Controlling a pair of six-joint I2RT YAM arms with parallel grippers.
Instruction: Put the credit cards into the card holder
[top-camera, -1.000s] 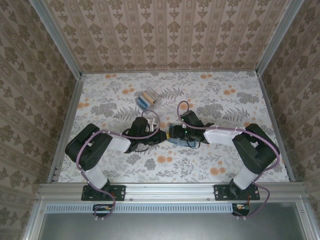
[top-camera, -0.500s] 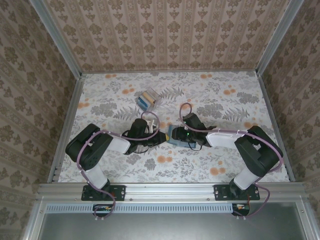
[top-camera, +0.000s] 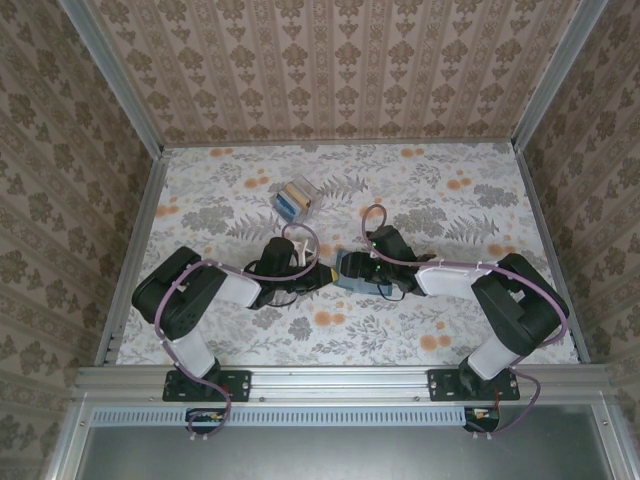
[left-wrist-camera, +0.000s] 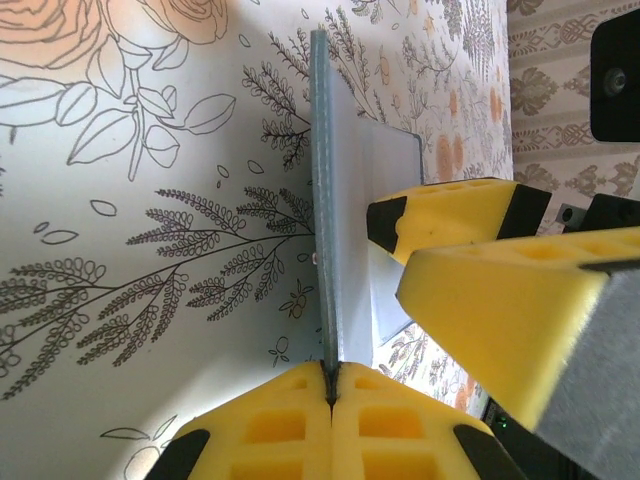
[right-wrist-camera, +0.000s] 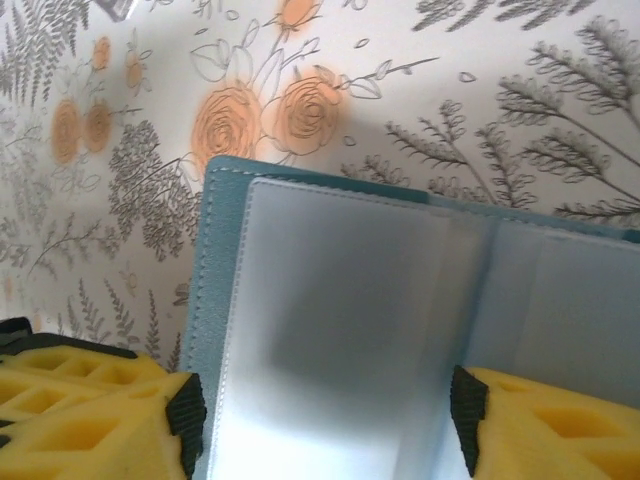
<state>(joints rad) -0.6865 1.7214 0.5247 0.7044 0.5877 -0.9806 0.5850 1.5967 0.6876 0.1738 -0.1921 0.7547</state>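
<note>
Both arms bend inward over the holder (top-camera: 348, 281), mid-table.
The left gripper (left-wrist-camera: 328, 372) clamps its edge; the right gripper (right-wrist-camera: 325, 415) is spread across its open face; right elbow has slid rightward; cards (top-camera: 295, 197) lie behind.

A finely grained, matt, leather-like skin with a stitched border is seen on the teal card holder (right-wrist-camera: 214, 262). Its inner sleeves (right-wrist-camera: 340, 330) are made of smooth, cloudy plastic with a soft sheen. The fingers (right-wrist-camera: 80, 415) of the right gripper (right-wrist-camera: 327, 415) are formed of matt yellow material moulded with open cells and tipped in black. The table (top-camera: 385, 332) is covered with a smooth printed floral sheet and edged by a brushed metal rail (top-camera: 340, 380).
</note>
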